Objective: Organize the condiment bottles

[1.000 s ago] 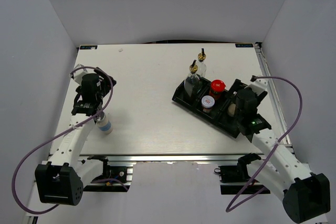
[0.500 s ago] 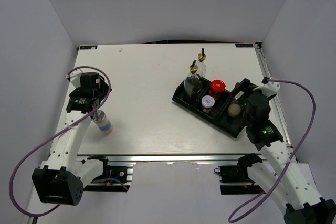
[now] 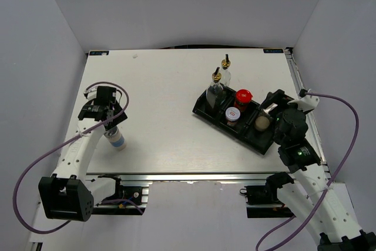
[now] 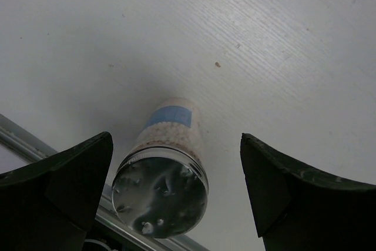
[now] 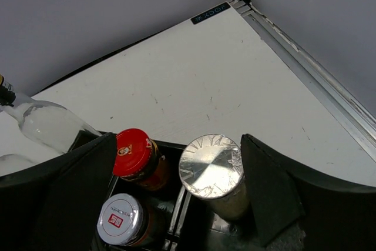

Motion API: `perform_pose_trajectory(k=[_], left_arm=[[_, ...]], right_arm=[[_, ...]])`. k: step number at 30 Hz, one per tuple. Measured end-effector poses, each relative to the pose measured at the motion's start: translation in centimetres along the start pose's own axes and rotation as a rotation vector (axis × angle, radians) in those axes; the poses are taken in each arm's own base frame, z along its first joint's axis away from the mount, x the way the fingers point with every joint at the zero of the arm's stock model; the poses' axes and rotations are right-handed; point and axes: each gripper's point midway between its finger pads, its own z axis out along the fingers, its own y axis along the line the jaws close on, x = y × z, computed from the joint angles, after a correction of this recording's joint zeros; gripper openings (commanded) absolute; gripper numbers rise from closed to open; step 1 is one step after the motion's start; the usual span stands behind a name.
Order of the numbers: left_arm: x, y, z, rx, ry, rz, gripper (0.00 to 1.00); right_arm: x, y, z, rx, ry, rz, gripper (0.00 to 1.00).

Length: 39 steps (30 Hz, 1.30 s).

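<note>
The left hand [image 3: 109, 125] [image 4: 175, 140] is spread wide and holds nothing. Its two fingers sit either side of the white blue-banded bottle [image 3: 117, 140] [image 4: 167, 166], with a gap showing on both sides. That bottle stands alone near the worktop's [image 3: 170, 86] near-left corner, just beside the metal rail [image 4: 23, 145] along the near edge.

The right hand [image 3: 270, 113] [image 5: 177, 139] is just as wide open and empty (it hangs above the tray's right end). Below it the silver-lidded jar [image 5: 211, 166] [image 3: 262, 123] stands in the black tray [image 3: 202, 108] [image 5: 180, 208]. The red-capped brown jar [image 5: 134, 152] [image 3: 243, 97] and white-lidded jar [image 5: 120, 218] [image 3: 232, 114] share the middle compartment, close together. Two clear glass bottles [image 3: 215, 89] [image 5: 47, 123] rise at the left end. I cannot tell whether the farther one is inside the tray.

The tray lies slantwise near the right edge. A broad stretch of worktop separates it from the lone bottle, and grey walls [image 3: 176, 4] close in the left, right and far sides
</note>
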Motion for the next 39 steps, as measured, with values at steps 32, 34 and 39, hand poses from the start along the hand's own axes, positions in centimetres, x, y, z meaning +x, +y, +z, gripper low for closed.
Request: perform_pose_trajectory(k=[32, 34, 39], left_arm=[[4.9, -11.6, -6.1, 0.467, 0.09, 0.358, 0.11], [5.5, -14.9, -8.8, 0.576, 0.056, 0.419, 0.1], [9.3, -21.6, -14.3, 0.765, 0.019, 0.59, 0.03]], right_arm=[[-0.2, -4.0, -1.4, 0.178, -0.025, 0.022, 0.9], [0.3, -4.8, -1.5, 0.22, -0.01, 0.01, 0.89], [1.1, -6.6, -1.8, 0.32, 0.013, -0.015, 0.9]])
